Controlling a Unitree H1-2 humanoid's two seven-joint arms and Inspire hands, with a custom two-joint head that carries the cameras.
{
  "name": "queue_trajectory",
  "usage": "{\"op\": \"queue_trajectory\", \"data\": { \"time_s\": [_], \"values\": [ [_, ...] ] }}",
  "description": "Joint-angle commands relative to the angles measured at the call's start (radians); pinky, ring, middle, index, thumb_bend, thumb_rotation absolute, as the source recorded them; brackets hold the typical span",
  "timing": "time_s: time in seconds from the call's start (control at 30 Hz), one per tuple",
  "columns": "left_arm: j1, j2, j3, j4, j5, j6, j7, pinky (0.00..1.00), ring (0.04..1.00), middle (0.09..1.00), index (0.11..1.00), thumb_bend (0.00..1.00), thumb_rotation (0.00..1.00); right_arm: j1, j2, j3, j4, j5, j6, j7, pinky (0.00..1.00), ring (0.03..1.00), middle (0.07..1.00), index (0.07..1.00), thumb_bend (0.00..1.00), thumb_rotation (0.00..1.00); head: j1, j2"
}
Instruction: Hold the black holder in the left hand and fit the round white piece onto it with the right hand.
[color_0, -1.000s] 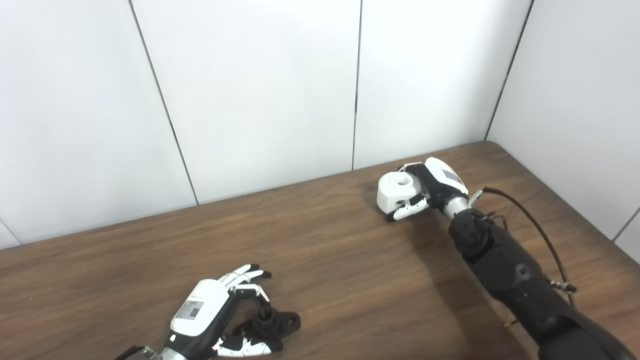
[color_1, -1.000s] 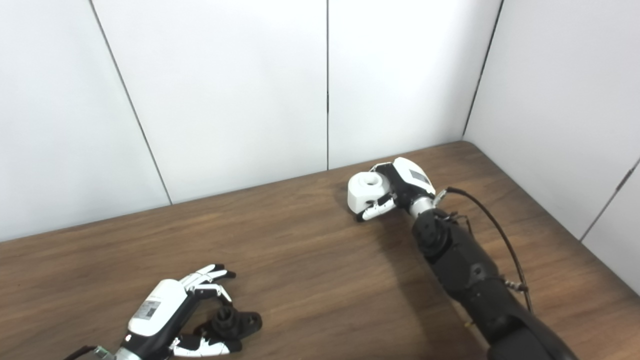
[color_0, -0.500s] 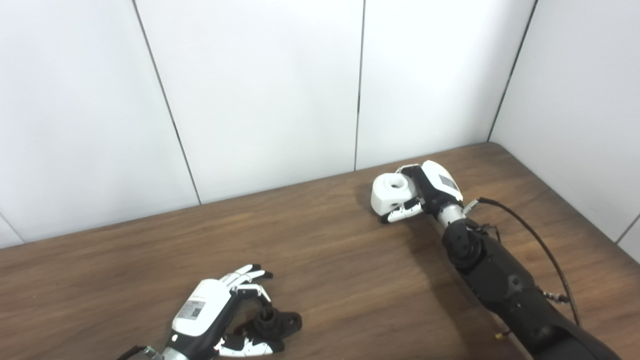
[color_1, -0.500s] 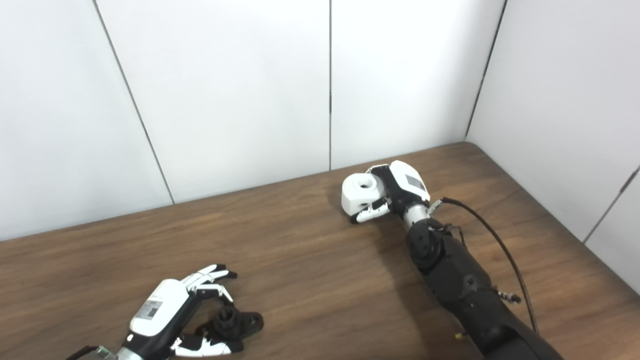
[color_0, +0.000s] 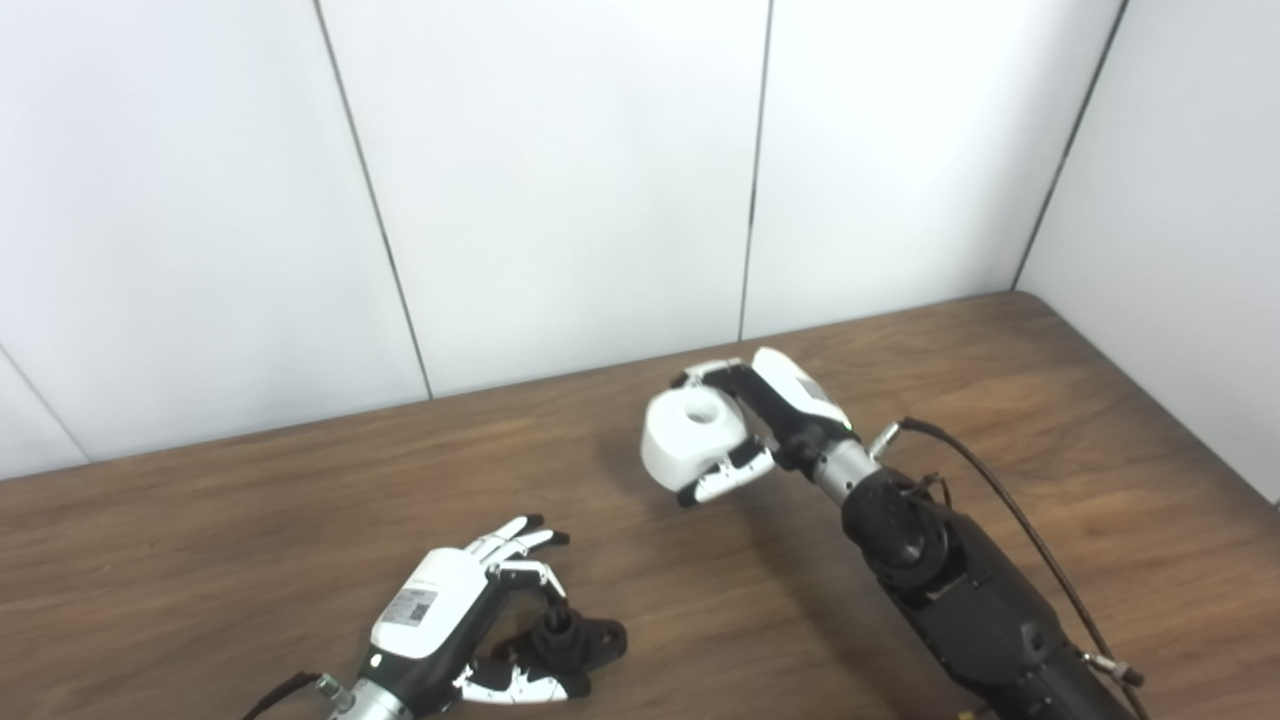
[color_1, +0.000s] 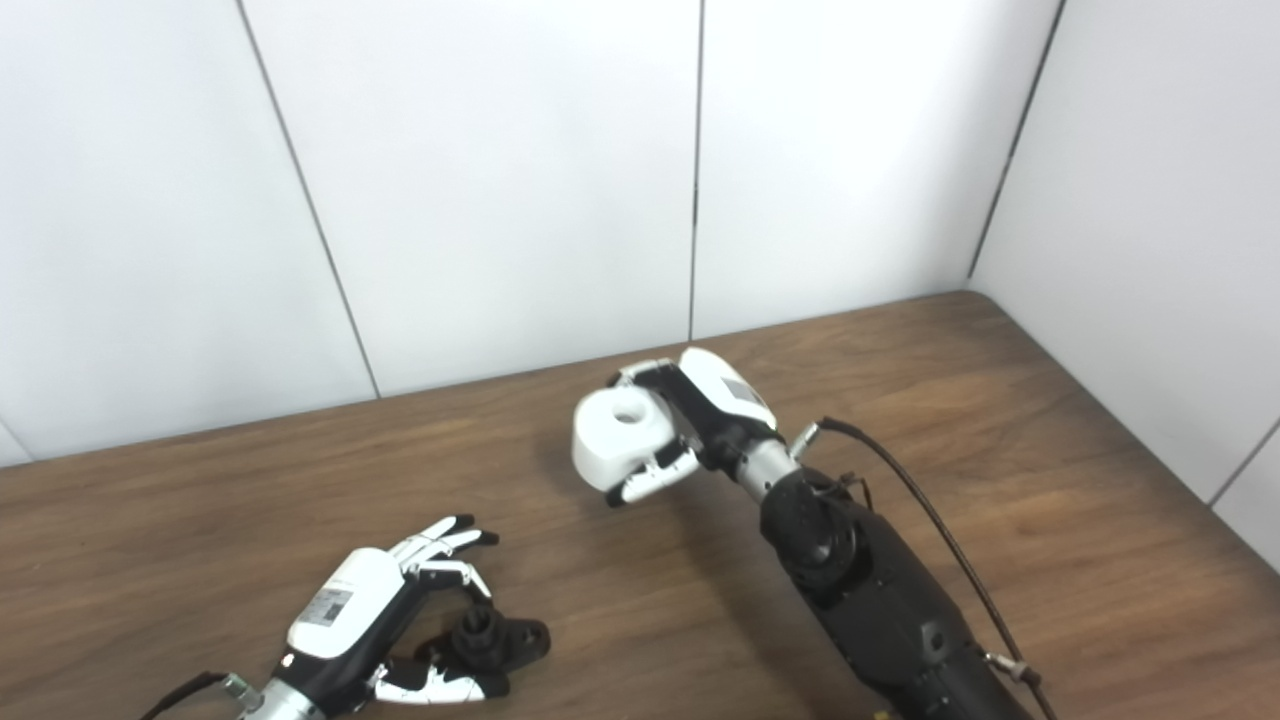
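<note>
The black holder (color_0: 583, 640) lies on the brown table (color_0: 250, 520) at the near left. My left hand (color_0: 440, 610) is around it, with one finger curled over its post and the thumb against its front edge; the other fingers stay stretched out. My right hand (color_0: 790, 410) is shut on the round white piece (color_0: 693, 437), which has a hole in its top. It holds the piece above the middle of the table, to the right of and beyond the holder. Both also show in the right eye view, holder (color_1: 500, 640) and white piece (color_1: 615, 440).
White wall panels (color_0: 560, 180) close the table's far edge and right side. A black cable (color_0: 1000, 490) loops from my right forearm over the table's right part. Bare wood lies between the two hands.
The camera has turned left. My right hand has carried the white piece left and nearer, toward the middle of the table. My left hand and the holder have not moved.
</note>
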Motion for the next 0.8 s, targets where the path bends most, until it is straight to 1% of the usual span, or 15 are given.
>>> {"op": "queue_trajectory", "data": {
  "time_s": [0.0, 0.07, 0.13, 0.17, 0.23, 0.27, 0.33, 0.47, 0.53, 0.77],
  "values": [
    [0.083, 0.005, -0.029, 0.065, 0.025, 0.046, -0.053, 0.89, 0.946, 0.868, 0.479, 0.52, 0.06, -0.021, -0.009, -0.010, -0.080, 0.015, -0.016, 0.027, 0.68, 0.789, 0.772, 0.481, 0.52, 0.14, 0.006, 0.003],
    [0.083, 0.000, -0.028, 0.067, 0.032, 0.047, -0.041, 0.88, 0.940, 0.864, 0.479, 0.52, 0.06, -0.011, -0.001, -0.006, -0.133, 0.018, -0.018, 0.051, 0.66, 0.784, 0.768, 0.481, 0.52, 0.14, 0.017, 0.006],
    [0.083, -0.007, -0.028, 0.065, 0.036, 0.060, -0.042, 0.87, 0.941, 0.866, 0.479, 0.52, 0.06, 0.000, 0.004, -0.001, -0.181, 0.014, -0.012, 0.074, 0.66, 0.781, 0.765, 0.480, 0.52, 0.13, 0.046, 0.014],
    [0.083, -0.009, -0.028, 0.064, 0.035, 0.064, -0.045, 0.88, 0.944, 0.868, 0.479, 0.52, 0.06, 0.004, 0.006, -0.002, -0.195, 0.012, -0.010, 0.083, 0.65, 0.783, 0.766, 0.480, 0.52, 0.13, 0.046, 0.014],
    [0.084, -0.018, -0.025, 0.063, 0.027, 0.066, -0.043, 0.88, 0.944, 0.867, 0.479, 0.52, 0.06, 0.013, 0.008, 0.000, -0.230, 0.021, -0.013, 0.109, 0.65, 0.784, 0.766, 0.480, 0.52, 0.13, 0.077, 0.025],
    [0.085, -0.021, -0.024, 0.062, 0.024, 0.066, -0.042, 0.88, 0.943, 0.865, 0.479, 0.52, 0.06, 0.015, 0.010, 0.000, -0.241, 0.024, -0.015, 0.119, 0.66, 0.785, 0.767, 0.480, 0.52, 0.13, 0.077, 0.025],
    [0.083, -0.026, -0.023, 0.059, 0.018, 0.076, -0.055, 0.90, 0.948, 0.870, 0.479, 0.52, 0.06, 0.021, 0.012, 0.003, -0.274, 0.031, -0.011, 0.146, 0.66, 0.783, 0.766, 0.481, 0.52, 0.13, 0.107, 0.036],
    [0.079, -0.035, -0.026, 0.065, 0.018, 0.082, -0.057, 0.90, 0.953, 0.876, 0.479, 0.52, 0.06, 0.026, 0.016, 0.011, -0.314, 0.037, -0.012, 0.186, 0.65, 0.776, 0.762, 0.481, 0.52, 0.13, 0.127, 0.044],
    [0.075, -0.038, -0.028, 0.074, 0.015, 0.077, -0.055, 0.90, 0.952, 0.876, 0.479, 0.52, 0.06, 0.027, 0.019, 0.015, -0.327, 0.048, -0.019, 0.205, 0.65, 0.773, 0.761, 0.481, 0.52, 0.13, 0.137, 0.054],
    [0.068, -0.049, -0.023, 0.105, -0.001, 0.053, -0.036, 0.90, 0.948, 0.867, 0.478, 0.52, 0.06, 0.030, 0.031, 0.026, -0.358, 0.062, -0.011, 0.257, 0.66, 0.782, 0.763, 0.481, 0.52, 0.13, 0.145, 0.060]
  ]
}}
